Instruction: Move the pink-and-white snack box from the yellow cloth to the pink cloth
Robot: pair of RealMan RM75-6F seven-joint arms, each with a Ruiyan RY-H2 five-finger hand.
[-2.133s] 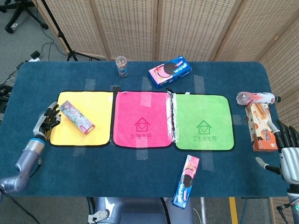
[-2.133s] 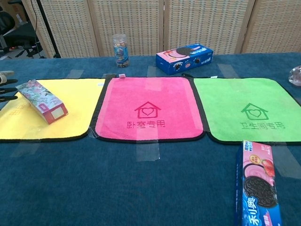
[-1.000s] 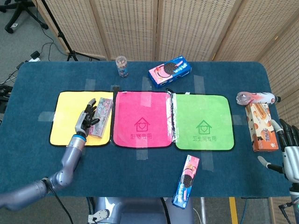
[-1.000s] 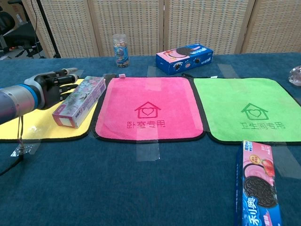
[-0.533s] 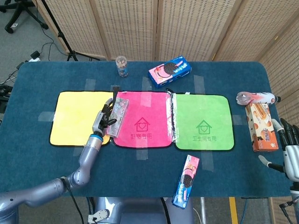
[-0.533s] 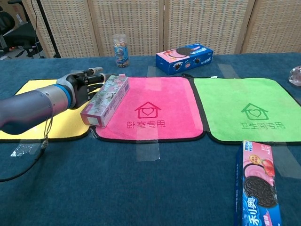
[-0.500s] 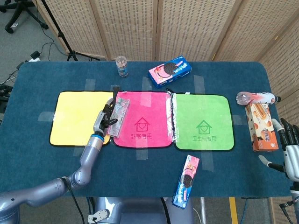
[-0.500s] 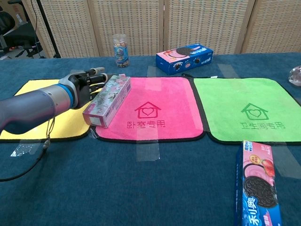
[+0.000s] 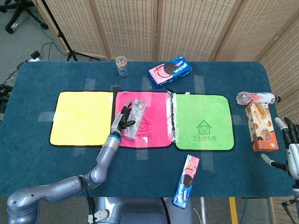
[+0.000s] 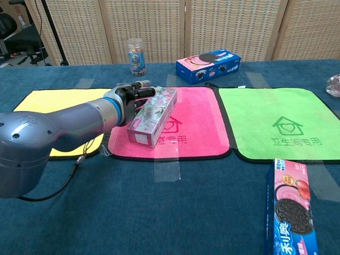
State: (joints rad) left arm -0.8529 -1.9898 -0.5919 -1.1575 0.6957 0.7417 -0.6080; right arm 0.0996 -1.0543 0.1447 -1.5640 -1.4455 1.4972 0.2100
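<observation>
Left hand (image 9: 122, 122) reaches across from lower left, grey forearm low over table, fingers open against long side of pink-and-white floral snack box (image 9: 135, 119), pushing it along. Box over left half of square pink cloth (image 10: 191, 109), angled, near end toward camera in chest view; whether resting on cloth or raised just above, unclear. Rectangular yellow cloth (image 9: 81, 118) beside it, bare. Right hand (image 9: 290, 150) at table's right edge, fingers spread apart, holding nothing; cut off by frame edge, absent from chest view.
</observation>
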